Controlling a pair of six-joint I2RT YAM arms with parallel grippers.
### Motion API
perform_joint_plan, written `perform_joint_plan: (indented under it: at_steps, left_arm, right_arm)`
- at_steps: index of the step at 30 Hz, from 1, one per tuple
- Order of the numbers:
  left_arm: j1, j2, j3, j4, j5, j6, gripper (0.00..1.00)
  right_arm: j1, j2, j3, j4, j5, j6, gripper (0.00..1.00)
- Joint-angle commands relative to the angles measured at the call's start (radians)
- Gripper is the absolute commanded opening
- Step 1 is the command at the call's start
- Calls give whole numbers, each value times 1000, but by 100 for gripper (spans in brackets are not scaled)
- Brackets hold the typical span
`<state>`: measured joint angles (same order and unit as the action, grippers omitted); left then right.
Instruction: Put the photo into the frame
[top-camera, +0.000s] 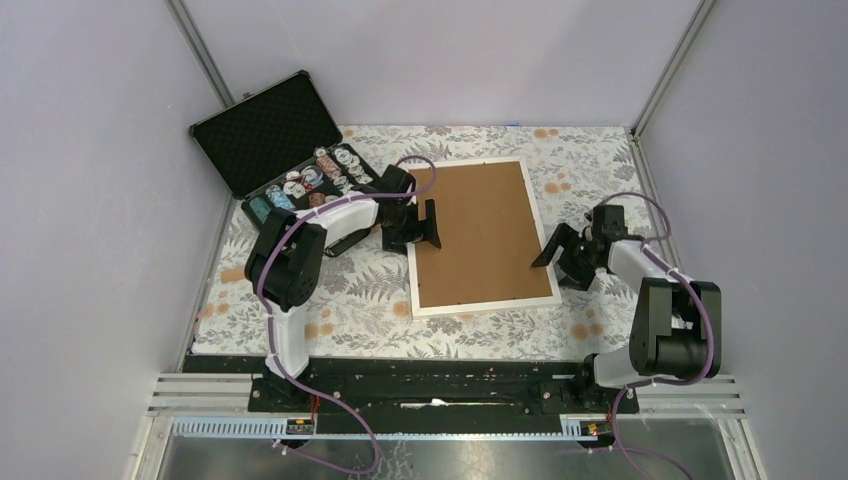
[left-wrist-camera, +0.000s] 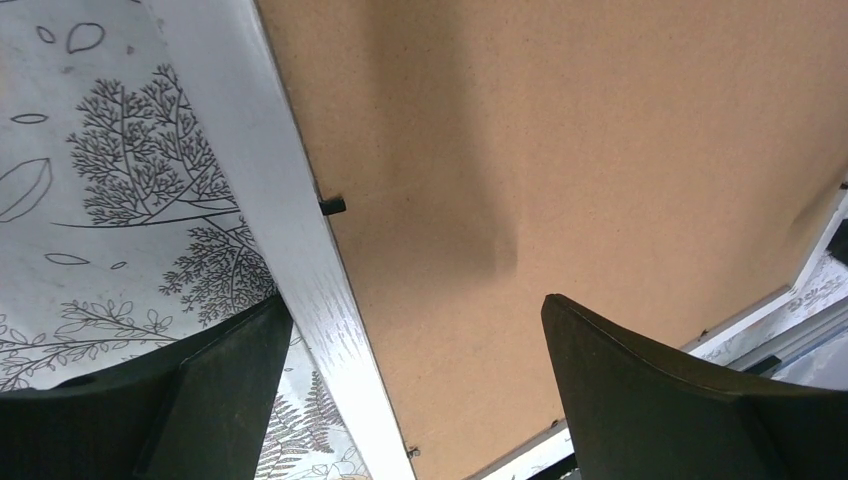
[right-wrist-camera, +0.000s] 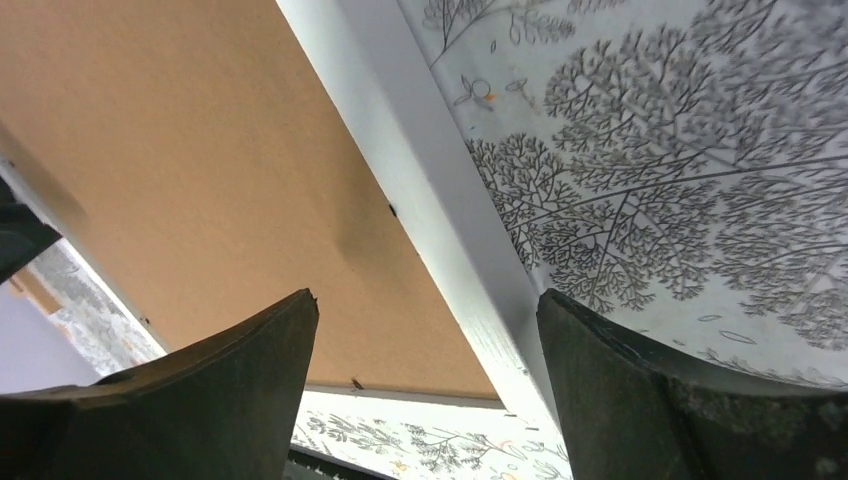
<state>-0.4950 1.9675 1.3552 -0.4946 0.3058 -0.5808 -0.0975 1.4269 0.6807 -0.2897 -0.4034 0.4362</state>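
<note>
on floral table (top-camera: 350, 300): frame (top-camera: 485, 303) filled by backing board (top-camera: 480, 235) | chip case (top-camera: 265, 130) far-left | left gripper (top-camera: 415, 232) released | right gripper (top-camera: 562, 258) released

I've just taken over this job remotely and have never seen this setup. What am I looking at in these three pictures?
Two robot arms are bolted side by side at the near edge. The wide picture looks down from above; the other two come from a camera on each wrist, that arm's dark fingers at the bottom. On the floral tablecloth lies the white frame, brown backing board up. An open black case of chips sits far left. The left hand is at the frame's left edge, the right hand at its right edge; both open, holding nothing. No photo shows.
</note>
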Motion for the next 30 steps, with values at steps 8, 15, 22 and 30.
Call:
perform_joint_plan:
  at_steps: [8,15,22,30]
  left_arm:
    - [-24,-4,54,8,-14,27,99]
    - [-24,7,54,9,7,19,99]
    - [-23,-2,49,13,4,18,99]
    - [-25,3,44,22,18,12,99]
  right_arm:
    - [19,63,302,-240,209,-160,49]
    - [19,162,310,-218,152,-200,32]
    - [31,193,287,-189,124,-197,29]
    - [53,235,287,-181,125,-194,29]
